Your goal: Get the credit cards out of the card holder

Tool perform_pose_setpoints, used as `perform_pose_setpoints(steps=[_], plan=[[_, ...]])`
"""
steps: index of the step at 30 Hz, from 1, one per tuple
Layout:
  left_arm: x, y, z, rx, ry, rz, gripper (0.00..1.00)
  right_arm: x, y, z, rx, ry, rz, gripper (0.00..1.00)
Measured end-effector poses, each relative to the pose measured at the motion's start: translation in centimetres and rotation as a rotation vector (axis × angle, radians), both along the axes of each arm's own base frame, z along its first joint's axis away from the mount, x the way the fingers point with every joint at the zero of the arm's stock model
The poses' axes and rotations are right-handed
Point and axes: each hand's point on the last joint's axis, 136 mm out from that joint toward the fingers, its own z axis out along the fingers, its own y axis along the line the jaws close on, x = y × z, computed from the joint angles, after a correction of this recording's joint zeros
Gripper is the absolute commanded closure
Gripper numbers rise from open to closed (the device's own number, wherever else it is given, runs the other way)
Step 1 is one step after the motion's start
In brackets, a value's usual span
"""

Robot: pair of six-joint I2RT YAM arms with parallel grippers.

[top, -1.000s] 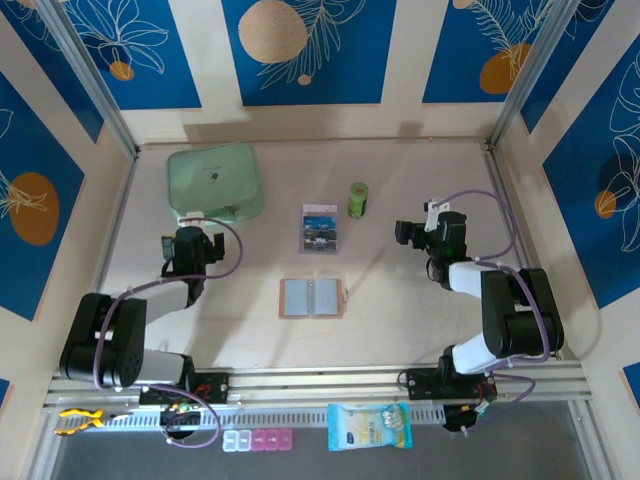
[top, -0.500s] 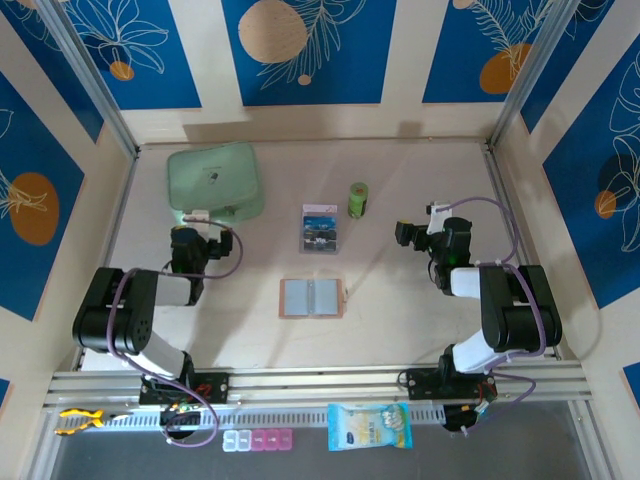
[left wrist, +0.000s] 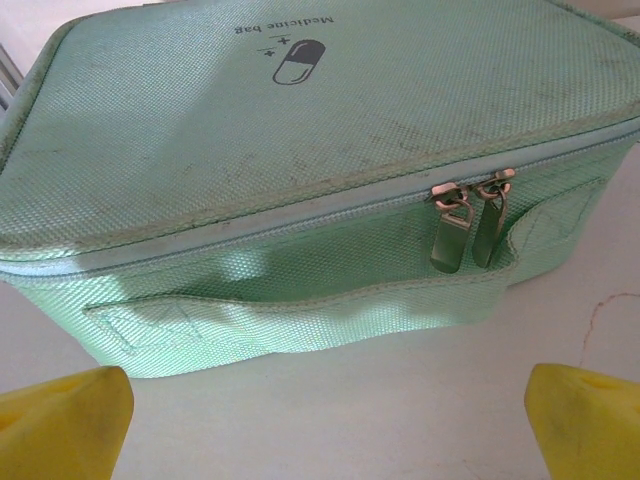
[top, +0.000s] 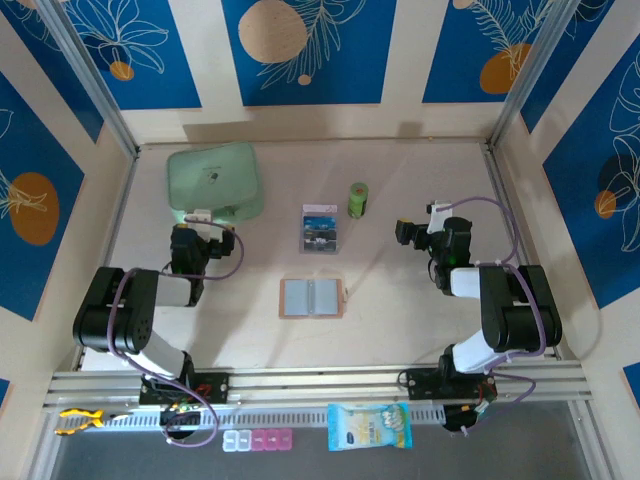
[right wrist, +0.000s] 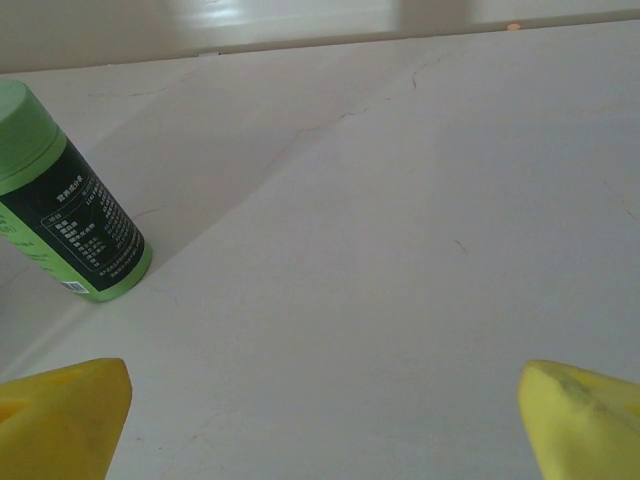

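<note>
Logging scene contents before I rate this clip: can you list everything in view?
card holder: one, tan with grey inside, lying open, centre
credit cards: small stack, count unclear, blue and dark faces, just beyond the card holder
zip case: one, mint green, far left, closed
cylinder: one, green with dark label, upright, right of the credit cards
packet: one, blue and white, near edge
pill box: one, white and pink, left of the packet
yellow tool: one, near-left corner
left gripper: yellow fingers, open, facing the zip case
right gripper: yellow fingers, open, near the cylinder
</note>
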Motion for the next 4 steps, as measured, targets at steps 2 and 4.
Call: perform_pose_setpoints(steps=[2, 4], plan=[[0.00, 0.00, 0.00, 0.000, 0.000, 0.000, 0.00, 0.00, 0.00, 0.00, 0.000, 0.000, 0.000, 0.01], [-0.02, 0.00, 0.00, 0.000, -0.001, 0.000, 0.00, 0.00, 0.00, 0.01, 0.000, 0.000, 0.000, 0.01]])
